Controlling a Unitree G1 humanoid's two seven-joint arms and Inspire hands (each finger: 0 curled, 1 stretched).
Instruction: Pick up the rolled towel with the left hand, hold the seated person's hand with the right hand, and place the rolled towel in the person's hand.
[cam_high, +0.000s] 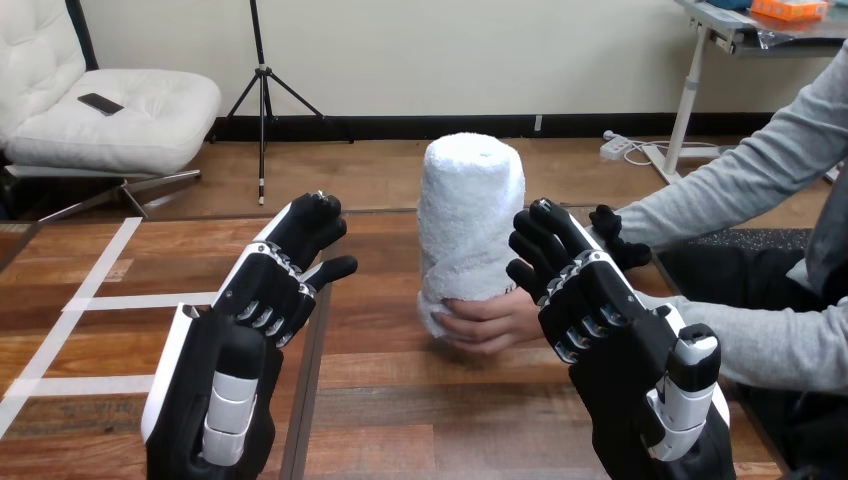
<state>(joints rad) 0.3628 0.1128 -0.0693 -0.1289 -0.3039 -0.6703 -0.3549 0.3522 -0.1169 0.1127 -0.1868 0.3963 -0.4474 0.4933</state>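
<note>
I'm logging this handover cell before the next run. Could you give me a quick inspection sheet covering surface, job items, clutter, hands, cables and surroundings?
Surface: wooden table, with white tape strips at its left.
Job's things: rolled towel upright; the person's hand grips its lower end.
Clutter: nothing seen.
Hands: left hand open, left of the towel and apart from it; right hand open, fingers straight, close beside the person's hand, contact unclear.
Cables: nothing seen on the table.
Surroundings: person seated at the table's right, forearm stretched toward the towel.

The wooden table bears strips of white tape (some crossing) on its left part.
</note>
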